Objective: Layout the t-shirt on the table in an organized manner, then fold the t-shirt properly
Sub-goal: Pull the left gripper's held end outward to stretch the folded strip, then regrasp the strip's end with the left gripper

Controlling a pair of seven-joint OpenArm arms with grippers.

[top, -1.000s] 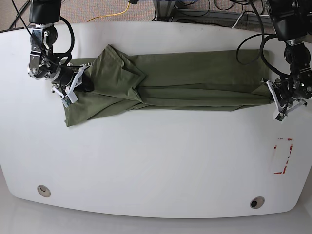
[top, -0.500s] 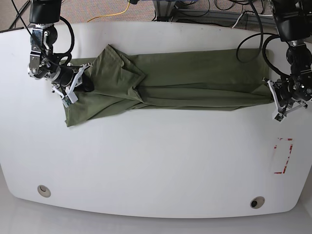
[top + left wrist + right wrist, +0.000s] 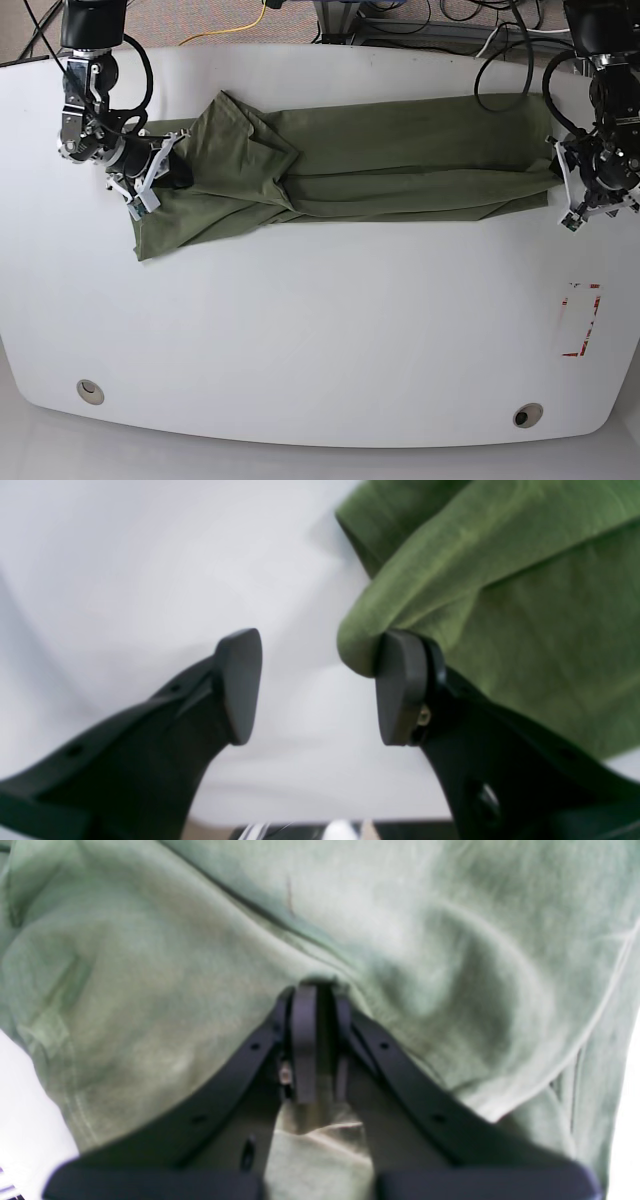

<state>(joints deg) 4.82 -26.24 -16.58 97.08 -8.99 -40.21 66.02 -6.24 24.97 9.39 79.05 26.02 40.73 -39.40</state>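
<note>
The olive-green t-shirt (image 3: 380, 160) lies stretched in a long, wrinkled band across the far half of the white table (image 3: 320, 330). At its left end in the base view, my right gripper (image 3: 152, 180) is shut on the fabric. The right wrist view shows the closed jaws (image 3: 317, 1040) pinching a fold of t-shirt (image 3: 200, 965). At the right end, my left gripper (image 3: 568, 192) is open. In the left wrist view its fingers (image 3: 315, 685) stand wide apart over bare table (image 3: 150, 555), and a rolled edge of t-shirt (image 3: 500, 580) leans against the right pad (image 3: 395, 690).
A small red-marked rectangle (image 3: 582, 320) sits near the table's right edge. Two metal grommets (image 3: 90, 391) (image 3: 527, 414) lie near the front edge. Cables (image 3: 430, 20) trail on the floor behind the table.
My left gripper has opened and let go of the shirt's right end, shifting slightly toward the table's far side. The right gripper has stayed shut in place.
</note>
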